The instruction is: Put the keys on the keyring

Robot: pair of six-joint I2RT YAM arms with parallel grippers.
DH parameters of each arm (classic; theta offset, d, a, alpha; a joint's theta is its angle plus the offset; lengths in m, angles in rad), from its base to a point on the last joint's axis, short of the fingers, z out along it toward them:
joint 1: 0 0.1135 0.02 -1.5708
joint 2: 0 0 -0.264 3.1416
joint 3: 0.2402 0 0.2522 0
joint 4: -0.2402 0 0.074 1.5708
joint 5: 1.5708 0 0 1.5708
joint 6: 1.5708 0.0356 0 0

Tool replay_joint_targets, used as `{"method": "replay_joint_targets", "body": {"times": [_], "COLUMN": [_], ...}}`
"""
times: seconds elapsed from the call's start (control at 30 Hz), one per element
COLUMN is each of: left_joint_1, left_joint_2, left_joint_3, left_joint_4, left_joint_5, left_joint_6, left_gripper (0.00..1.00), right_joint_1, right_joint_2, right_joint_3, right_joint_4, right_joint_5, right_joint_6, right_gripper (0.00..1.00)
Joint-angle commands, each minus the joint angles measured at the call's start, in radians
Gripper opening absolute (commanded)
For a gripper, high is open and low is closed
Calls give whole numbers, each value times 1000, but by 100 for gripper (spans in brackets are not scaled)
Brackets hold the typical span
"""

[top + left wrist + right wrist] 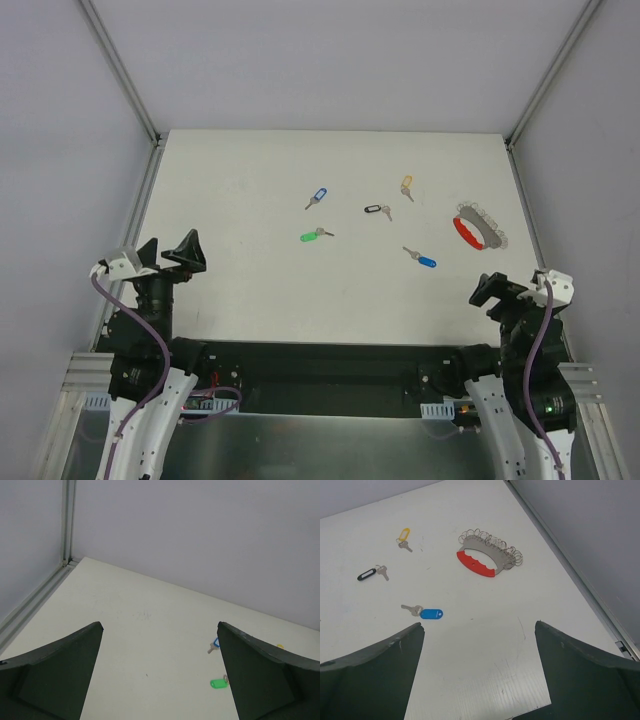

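1. The left gripper (168,252) hangs at the lower left of the top view, over the near left part of the white table (250,290). Its 2 dark fingers stand wide apart, with only bare table between them.
2. The right gripper (505,291) sits at the lower right of the top view. In the right wrist view its jaws are spread just as wide, and nothing is held between them.
3. The keyring (477,228) lies flat on the table at the right of the top view, close to the table's right edge and beyond the right gripper.
4. In the right wrist view the keyring's red band (476,566) faces the lower left. The grey strap (481,548) arcs behind it toward the upper right.
5. The keyring is the 1 holder in the scene. A row of small wire rings (492,540) is threaded along the grey strap, bunched thickest at its right end.
6. The yellow key (406,184) lies nearest the top of the frame, up and left of the keyring. The black key (378,210) lies just below and left of it.
7. The lower blue key (421,258) lies left of the keyring and below the black key.
8. The upper blue key (317,198) and the green key (314,235) lie near the centre of the top view, the green one below the blue. Both also show at the lower right of the left wrist view.
9. Each of these 5 lies loose on the table, apart from the keyring and from the others.
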Motion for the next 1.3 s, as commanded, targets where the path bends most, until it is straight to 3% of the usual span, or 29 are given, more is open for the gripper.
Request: {"method": "replay_joint_targets", "body": {"times": [0.0, 0.17, 0.33, 0.4, 0.57, 0.73, 0.97, 1.07, 1.27], "left_joint_1": [11, 11, 9, 3, -28, -43, -68, -75, -80], "left_joint_2": [-120, -125, -137, -139, -146, -154, -154, -148, -134], "left_joint_3": [42, 42, 33, 33, 33, 34, 30, 27, 23], "left_joint_4": [-50, -90, -113, -113, -127, -136, -136, -135, -133], "left_joint_5": [61, 106, 112, 118, 104, 86, 69, 68, 66], "left_joint_6": [-52, -35, -27, -27, -10, 7, 19, 22, 30], "left_gripper": [99, 99, 99, 99, 99, 99, 99, 99, 99], "right_joint_1": [-5, -5, -5, -7, -5, -37, -255, -338, -458], "right_joint_2": [-15, 126, 338, 491, 772, 1026, 1330, 1456, 1616], "right_joint_3": [32, 67, 110, 130, 213, 300, 415, 453, 515], "right_joint_4": [2, -41, -14, -6, 50, 97, 182, 222, 311], "right_joint_5": [65, 70, -93, -137, -90, 113, -1, -51, -101], "right_joint_6": [56, 107, 98, 98, 115, 173, 308, 343, 405], "right_gripper": [96, 96, 96, 96, 96, 96, 99, 88, 77]}}
